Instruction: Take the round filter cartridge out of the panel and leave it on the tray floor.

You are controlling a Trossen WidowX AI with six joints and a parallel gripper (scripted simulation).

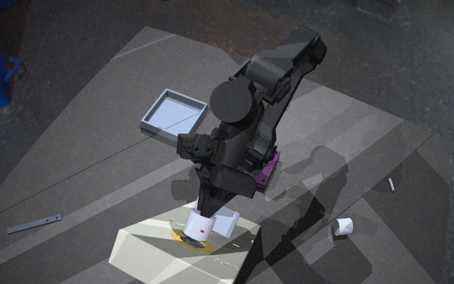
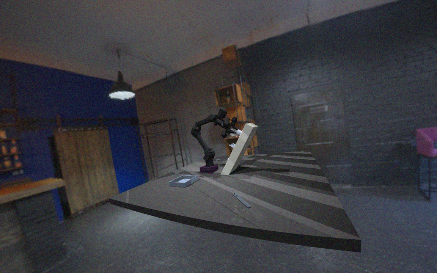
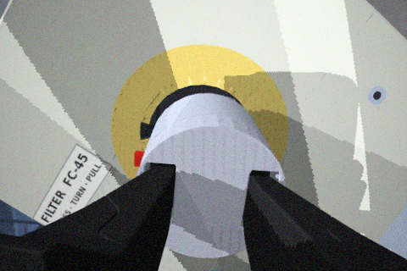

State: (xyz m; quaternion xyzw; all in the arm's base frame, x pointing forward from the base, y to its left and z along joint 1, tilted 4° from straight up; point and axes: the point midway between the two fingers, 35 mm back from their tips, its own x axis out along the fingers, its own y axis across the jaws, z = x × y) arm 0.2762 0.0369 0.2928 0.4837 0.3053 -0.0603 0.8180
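Filter cartridge (image 1: 199, 226) (image 2: 239, 132) (image 3: 208, 148) at the fingertips of the gripper (image 1: 206, 213) (image 2: 232, 132) (image 3: 209, 179) — held, the two black fingers set into the slots at either side of its face, the bridge of the face between them. Fingers fairly narrow, firm on the cartridge. In the top view the pale cylinder sits directly beyond the fingertips, its side wall exposed, a small red mark (image 1: 202, 231) (image 3: 139, 158) low on that wall. Cartridge stands proud of the service panel (image 1: 144, 243) (image 2: 238, 151) (image 3: 216, 13), in front of the round dark opening (image 1: 192, 241) (image 3: 192, 91); whether its far end is fully clear of the hole, cannot tell. Yellow ring (image 1: 210, 248) (image 3: 199, 63) around the opening, flat on the panel face. Wrist view: label (image 3: 69, 186) reading FILTER FC-45 on the panel, partly behind a finger. Panel tilted, leaning over the table (image 1: 91, 148) (image 2: 179, 207). Pale blue tray (image 1: 161, 133) (image 2: 179, 185) on the table, well apart from cartridge and gripper, nothing lying in it. Arm stands on a purple base (image 1: 272, 165) (image 2: 208, 168). Other pieces on the table: a flat grey bar (image 1: 31, 225) (image 2: 241, 200) with two holes near one end; a white cylinder (image 1: 344, 226) on its side; a small white rod (image 1: 391, 185) — all apart from the arm.
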